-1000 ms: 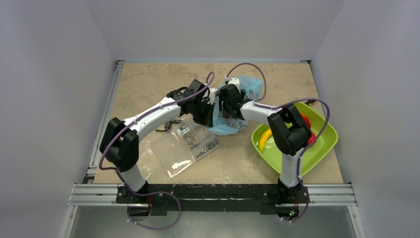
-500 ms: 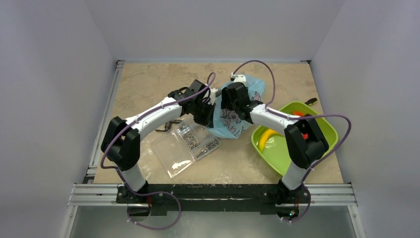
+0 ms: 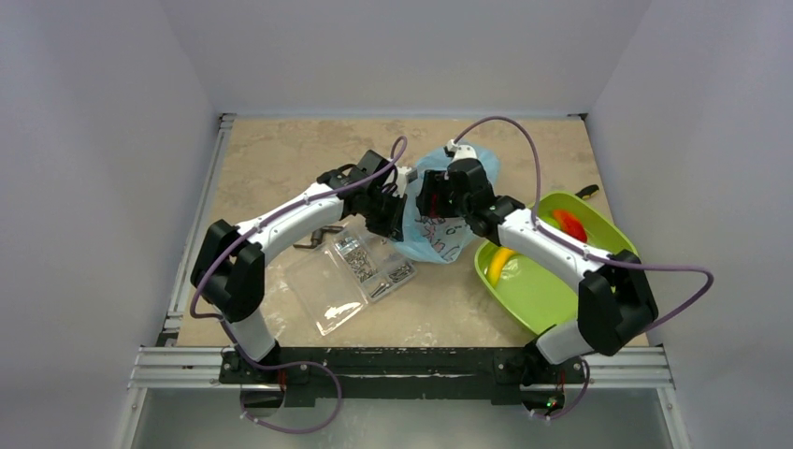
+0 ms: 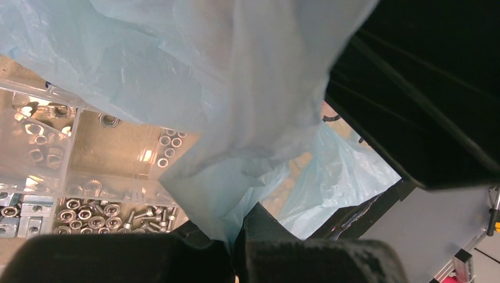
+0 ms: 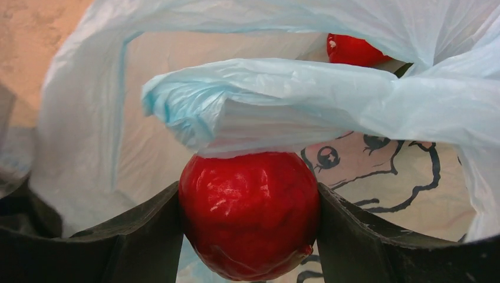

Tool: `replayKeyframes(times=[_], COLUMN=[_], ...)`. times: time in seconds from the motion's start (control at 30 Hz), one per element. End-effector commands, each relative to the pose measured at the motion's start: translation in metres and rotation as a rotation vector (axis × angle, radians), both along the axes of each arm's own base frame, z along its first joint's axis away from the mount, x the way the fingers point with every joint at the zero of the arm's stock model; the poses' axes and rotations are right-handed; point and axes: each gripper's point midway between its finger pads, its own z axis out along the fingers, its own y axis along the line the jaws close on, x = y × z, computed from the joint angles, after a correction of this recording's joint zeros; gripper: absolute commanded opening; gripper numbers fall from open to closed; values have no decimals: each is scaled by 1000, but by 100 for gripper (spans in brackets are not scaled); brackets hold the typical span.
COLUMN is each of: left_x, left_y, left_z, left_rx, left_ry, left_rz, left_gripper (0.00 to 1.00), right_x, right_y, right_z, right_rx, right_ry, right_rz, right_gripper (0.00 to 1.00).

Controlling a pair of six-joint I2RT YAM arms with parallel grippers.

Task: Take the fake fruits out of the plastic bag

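As the left arm stretches to the table's (image 3: 281,159) centre — left fingers (image 4: 206,259) pinching the crinkly light-blue plastic bag (image 3: 441,238) — the right arm angles in, right fingers (image 5: 156,236) clamping a glossy round red fruit (image 5: 250,212) inside it.

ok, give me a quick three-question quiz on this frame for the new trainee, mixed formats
1. True or false: the right gripper grips a red fruit inside the plastic bag.
2. What does the left gripper pinch? A) the plastic bag B) a screw C) nothing
3. Fill in: the banana lies in the lime-green ____.
Key: 1 true; 2 A; 3 tray.
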Motion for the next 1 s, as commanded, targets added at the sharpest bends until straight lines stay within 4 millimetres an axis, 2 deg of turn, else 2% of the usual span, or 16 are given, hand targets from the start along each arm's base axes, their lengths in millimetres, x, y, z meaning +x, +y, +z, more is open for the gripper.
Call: replayKeyframes(times=[0.0, 0.13, 0.4, 0.5, 0.57, 0.63, 0.67, 0.73, 0.8, 0.83, 0.87, 0.97], left_x=[10, 11, 11, 10, 10, 9, 9, 9, 9, 9, 8, 8], left_y=[-8, -7, -7, -7, -8, -8, -8, -8, -9, -9, -8, -9], left_z=[18, 19, 22, 23, 24, 24, 25, 26, 25, 25, 26, 27], left_rx=[-39, -37, -41, -43, -47, -52, -53, -55, -56, -55, -57, -60], left_ry=[-46, -52, -57, -58, -58, -55, -57, -57, -55, -53, -54, -56], left_rz=[0, 1, 2, 3, 1, 0, 1, 1, 1, 0, 1, -1], left_gripper=[0, 0, 0, 0, 0, 0, 0, 0, 0, 0, 0, 0], right_x=[-23, -37, -72, -89, -96, -93, -90, -81, -83, -86, -88, -80], right_y=[8, 3, -24, -28, -36, -59, -74, -119, -162, -176, -187, -199], right_z=[21, 32, 68, 93, 107, 114, 115, 111, 96, 86, 76, 41], right_rx=[61, 46, 10, 55, 109, 98, 83, 21, -45, -75, -96, -80], right_ry=[18, 27, -80, -197, -261, -306, -314, -313, -253, -211, -169, -36], right_rz=[91, 126, 185, 239, 206, 77, -9, -278, -542, -628, -681, -699], right_gripper=[0, 0, 0, 0, 0, 0, 0, 0, 0, 0, 0, 0])
